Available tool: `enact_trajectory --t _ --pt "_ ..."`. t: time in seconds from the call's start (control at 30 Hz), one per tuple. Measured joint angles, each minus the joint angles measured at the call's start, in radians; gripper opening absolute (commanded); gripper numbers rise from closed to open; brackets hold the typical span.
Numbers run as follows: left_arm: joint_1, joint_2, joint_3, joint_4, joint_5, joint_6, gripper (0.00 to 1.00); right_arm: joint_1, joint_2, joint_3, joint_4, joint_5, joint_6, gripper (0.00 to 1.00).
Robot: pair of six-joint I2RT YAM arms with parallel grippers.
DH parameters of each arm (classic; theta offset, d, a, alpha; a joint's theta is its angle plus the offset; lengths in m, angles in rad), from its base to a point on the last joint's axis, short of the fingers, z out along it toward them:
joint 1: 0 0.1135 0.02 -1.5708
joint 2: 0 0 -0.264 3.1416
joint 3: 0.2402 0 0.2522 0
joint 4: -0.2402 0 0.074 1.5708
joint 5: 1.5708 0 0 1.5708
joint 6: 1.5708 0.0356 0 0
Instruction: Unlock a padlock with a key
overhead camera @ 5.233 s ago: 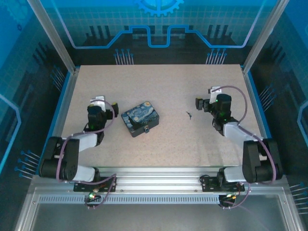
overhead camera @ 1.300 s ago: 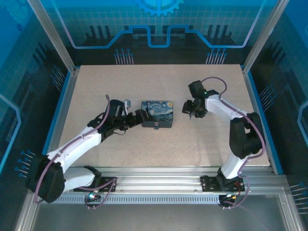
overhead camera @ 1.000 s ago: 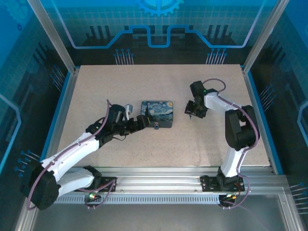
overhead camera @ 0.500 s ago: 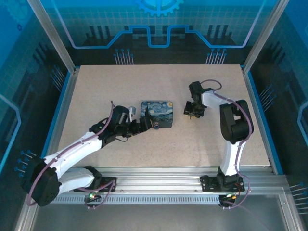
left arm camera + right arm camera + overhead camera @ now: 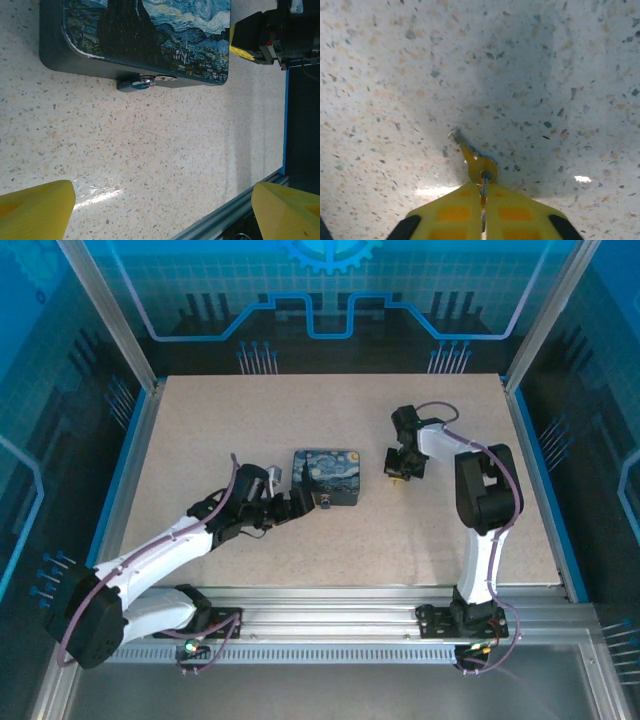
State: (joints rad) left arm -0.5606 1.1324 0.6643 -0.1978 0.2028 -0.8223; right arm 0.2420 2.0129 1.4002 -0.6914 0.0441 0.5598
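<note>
Pinching slim brass key (image 5: 470, 158) by round holed bow: right jaws.

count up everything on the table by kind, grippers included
box: 1
padlock: 1
key: 1
grippers: 2, left gripper and right gripper
total: 5
</note>
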Motion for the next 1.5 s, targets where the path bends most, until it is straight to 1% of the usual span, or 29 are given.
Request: enact_trajectory --t 0.23,0.33,0.47,0.67,0.83,1.03,1.17,1.33,1.5 --pt "0.0 0.0 -0.007 0.002 0.0 -0.011 0.92 0.003 -0.001 -0.005 0.015 0.0 -0.004 0.0" --pt "0.0 -0.004 -0.011 0.0 0.0 -0.011 0.92 0.009 -0.033 -0.031 0.019 -0.002 -0.013 0.0" --pt "0.0 -0.018 -0.011 0.001 0.0 -0.011 0.93 0.02 -0.127 -0.057 0.014 -0.015 -0.027 0.0" --pt "0.0 -0.032 0.005 -0.007 0.0 -0.01 0.92 0.04 -0.358 -0.075 0.021 -0.065 -0.063 0.0" --pt "0.005 -0.041 0.071 -0.027 0.018 -0.007 0.91 0.053 -0.551 -0.12 0.057 -0.169 -0.099 0.0" --pt "0.052 -0.08 0.151 -0.025 0.097 -0.008 0.86 0.08 -0.74 -0.174 0.12 -0.341 -0.16 0.0" --pt "0.086 -0.099 0.206 -0.023 0.163 -0.007 0.83 0.121 -0.853 -0.217 0.158 -0.458 -0.218 0.0" --pt "0.09 -0.1 0.262 -0.013 0.249 -0.01 0.8 0.171 -0.936 -0.24 0.188 -0.558 -0.277 0.0" --pt "0.089 -0.1 0.27 0.053 0.33 -0.033 0.78 0.22 -0.952 -0.253 0.196 -0.615 -0.296 0.0"
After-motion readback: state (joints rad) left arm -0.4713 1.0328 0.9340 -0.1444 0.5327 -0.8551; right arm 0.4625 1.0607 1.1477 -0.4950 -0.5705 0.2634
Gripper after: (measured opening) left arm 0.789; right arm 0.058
